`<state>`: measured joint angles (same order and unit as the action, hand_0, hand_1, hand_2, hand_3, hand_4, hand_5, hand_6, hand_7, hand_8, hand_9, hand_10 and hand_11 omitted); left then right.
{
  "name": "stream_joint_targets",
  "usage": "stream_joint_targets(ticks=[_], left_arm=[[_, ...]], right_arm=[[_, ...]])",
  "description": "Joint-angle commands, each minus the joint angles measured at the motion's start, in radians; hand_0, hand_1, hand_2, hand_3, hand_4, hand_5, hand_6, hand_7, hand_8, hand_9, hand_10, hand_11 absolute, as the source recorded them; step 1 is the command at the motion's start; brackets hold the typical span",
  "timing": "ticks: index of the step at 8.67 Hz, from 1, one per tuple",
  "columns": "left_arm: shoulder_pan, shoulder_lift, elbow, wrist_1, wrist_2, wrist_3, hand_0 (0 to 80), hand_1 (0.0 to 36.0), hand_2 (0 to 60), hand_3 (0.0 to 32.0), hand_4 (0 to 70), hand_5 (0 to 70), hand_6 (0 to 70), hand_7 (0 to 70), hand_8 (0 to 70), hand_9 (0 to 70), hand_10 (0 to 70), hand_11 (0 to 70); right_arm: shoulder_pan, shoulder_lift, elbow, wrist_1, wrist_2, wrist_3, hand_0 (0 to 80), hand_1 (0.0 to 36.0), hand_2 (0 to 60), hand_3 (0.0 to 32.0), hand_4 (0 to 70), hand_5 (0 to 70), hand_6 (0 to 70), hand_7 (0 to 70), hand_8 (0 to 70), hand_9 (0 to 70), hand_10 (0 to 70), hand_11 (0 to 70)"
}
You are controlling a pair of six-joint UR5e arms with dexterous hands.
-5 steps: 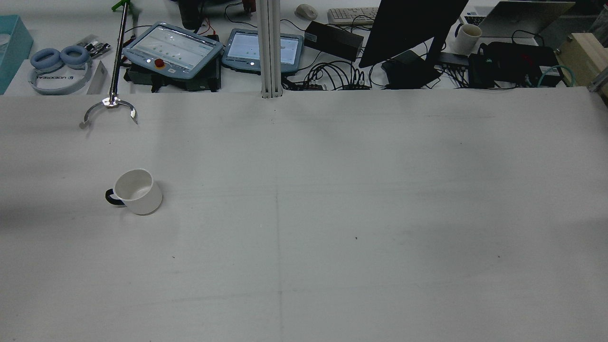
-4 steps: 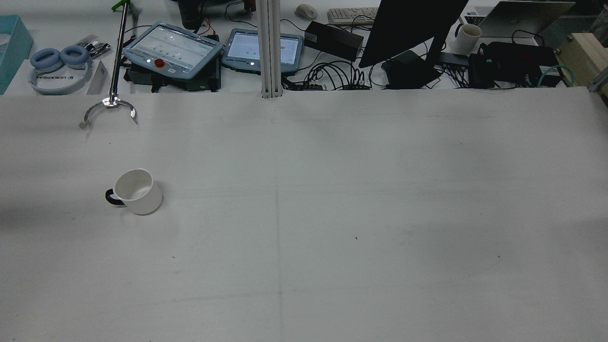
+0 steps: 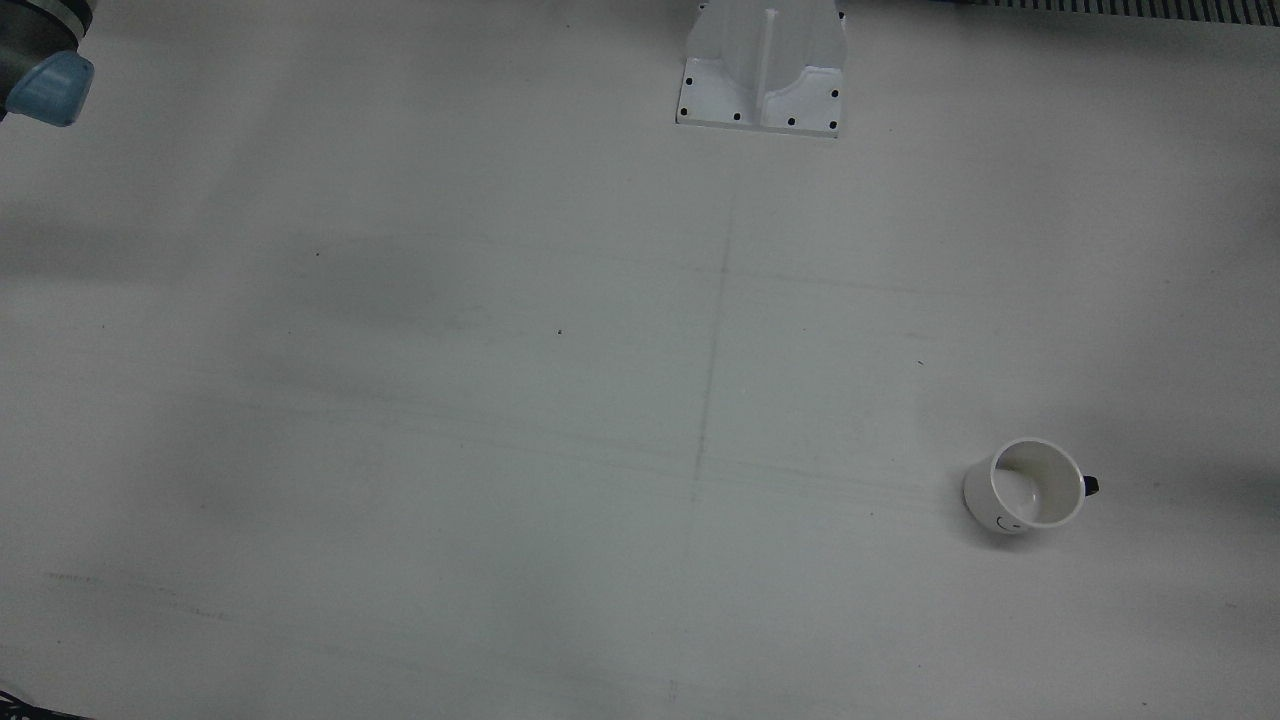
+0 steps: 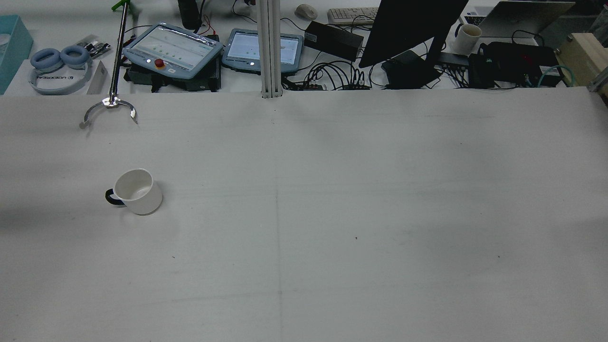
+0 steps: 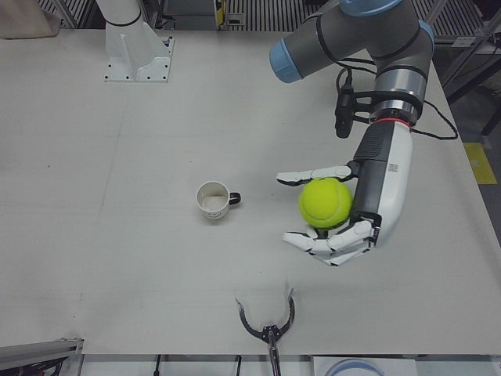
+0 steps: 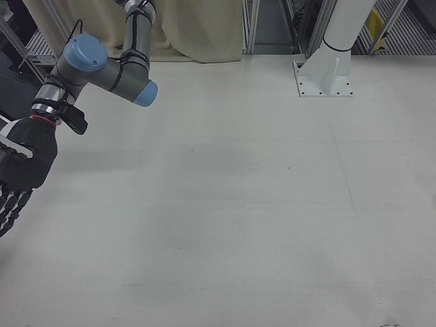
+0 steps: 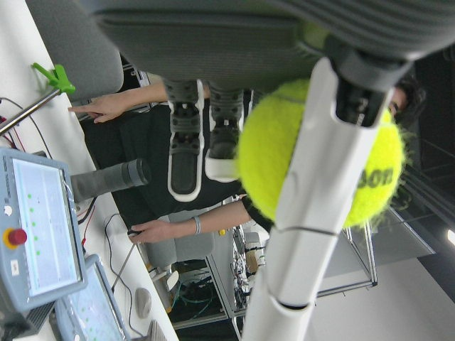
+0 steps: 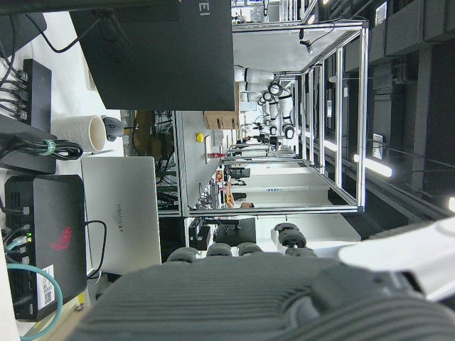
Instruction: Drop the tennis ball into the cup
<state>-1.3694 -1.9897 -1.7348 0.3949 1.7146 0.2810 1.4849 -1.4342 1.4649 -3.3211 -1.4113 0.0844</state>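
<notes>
My left hand (image 5: 348, 215) is shut on the yellow-green tennis ball (image 5: 325, 202) and holds it in the air, to the right of the cup in the left-front view and apart from it. The left hand view shows the ball (image 7: 320, 160) between the fingers (image 7: 313, 213). The white cup (image 5: 213, 200) with a dark handle stands upright and empty on the table; it also shows in the front view (image 3: 1030, 487) and the rear view (image 4: 136, 191). My right hand (image 6: 15, 177) hangs at the left edge of the right-front view, fingers apart and holding nothing, far from the cup.
A metal grabber claw (image 4: 109, 111) lies on the table near the operators' edge, beyond the cup; it also shows in the left-front view (image 5: 267, 323). A white pedestal (image 3: 762, 70) stands at the robot's side. Teach pendants (image 4: 173, 50), a monitor and cables lie past the table.
</notes>
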Motion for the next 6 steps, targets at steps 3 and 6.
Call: stream_joint_targets(ticks=[3,6], left_arm=[[0.194,0.021,-0.08,0.036,-0.001,0.009,80.0,24.8,0.0,0.0,43.9,21.4,70.0,70.0,51.1,69.2,8.5,14.3],[0.331,0.093,-0.094,-0.005,-0.01,0.02,69.4,21.5,0.0,0.0,39.9,13.1,41.5,70.0,45.2,68.5,8.9,14.3]], right_arm=[[0.0,0.0,0.0,0.0,0.0,0.0,0.0,0.0,0.0,0.0,0.0,0.0,0.0,0.0,0.0,0.0,0.0,0.0],[0.0,0.0,0.0,0.0,0.0,0.0,0.0,0.0,0.0,0.0,0.0,0.0,0.0,0.0,0.0,0.0,0.0,0.0]])
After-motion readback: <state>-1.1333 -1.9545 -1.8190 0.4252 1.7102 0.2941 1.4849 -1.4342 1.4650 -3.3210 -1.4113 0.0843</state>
